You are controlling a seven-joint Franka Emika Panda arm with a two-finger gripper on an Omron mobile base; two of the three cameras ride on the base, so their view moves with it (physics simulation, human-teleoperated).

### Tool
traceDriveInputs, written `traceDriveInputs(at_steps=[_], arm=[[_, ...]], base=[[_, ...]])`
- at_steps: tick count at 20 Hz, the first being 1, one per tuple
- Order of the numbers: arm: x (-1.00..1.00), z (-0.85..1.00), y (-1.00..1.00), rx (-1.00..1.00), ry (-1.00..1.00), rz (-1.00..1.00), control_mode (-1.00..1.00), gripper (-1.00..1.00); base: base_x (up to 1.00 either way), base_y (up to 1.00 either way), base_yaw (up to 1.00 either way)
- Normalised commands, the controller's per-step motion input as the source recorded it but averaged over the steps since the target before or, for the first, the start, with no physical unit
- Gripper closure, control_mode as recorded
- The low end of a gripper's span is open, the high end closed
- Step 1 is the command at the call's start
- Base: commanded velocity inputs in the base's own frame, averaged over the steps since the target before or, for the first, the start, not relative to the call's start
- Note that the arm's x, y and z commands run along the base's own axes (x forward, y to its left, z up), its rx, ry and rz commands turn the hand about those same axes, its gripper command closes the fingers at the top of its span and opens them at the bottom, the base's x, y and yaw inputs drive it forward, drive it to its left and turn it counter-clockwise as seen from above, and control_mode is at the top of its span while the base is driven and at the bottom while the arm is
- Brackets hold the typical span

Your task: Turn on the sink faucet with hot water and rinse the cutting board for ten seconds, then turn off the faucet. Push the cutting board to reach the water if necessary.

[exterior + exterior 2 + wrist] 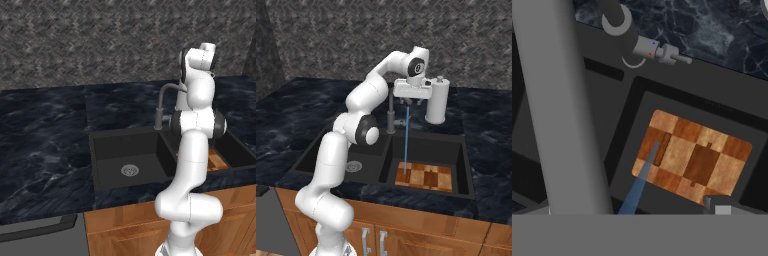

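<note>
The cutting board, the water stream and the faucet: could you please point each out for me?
cutting board (425,176): right base view, middle of its top face.
water stream (406,145): right base view, midway down the blue line.
faucet (390,114): right base view, upright stem.

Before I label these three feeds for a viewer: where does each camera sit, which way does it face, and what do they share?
Left base view: behind the arm's left, facing forward and down at the sink and faucet; arm rises lower right.
Right base view: behind the arm's right, looking at the water hitting the cutting board; arm rises lower left.
Hand view: on the hand, looking down at the board; one finger tip shows.
Shared: faucet, sink and cutting board appear in all three.
</note>
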Motion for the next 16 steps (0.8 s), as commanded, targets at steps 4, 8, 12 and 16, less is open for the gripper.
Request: traceDriveInputs(at_steps=[4, 8, 12, 16], arm=[[0.00, 0.00, 0.00, 0.00, 0.00, 0.00, -1.00, -1.00], [0.00, 0.00, 0.00, 0.00, 0.00, 0.00, -1.00, -1.00], [0.00, 0.00, 0.00, 0.00, 0.00, 0.00, -1.00, -1.00], [0.00, 0.00, 0.00, 0.00, 0.00, 0.00, -1.00, -1.00]], base=[[0.00, 0.00, 0.00], [0.00, 0.00, 0.00], [0.00, 0.00, 0.00], [0.00, 0.00, 0.00]])
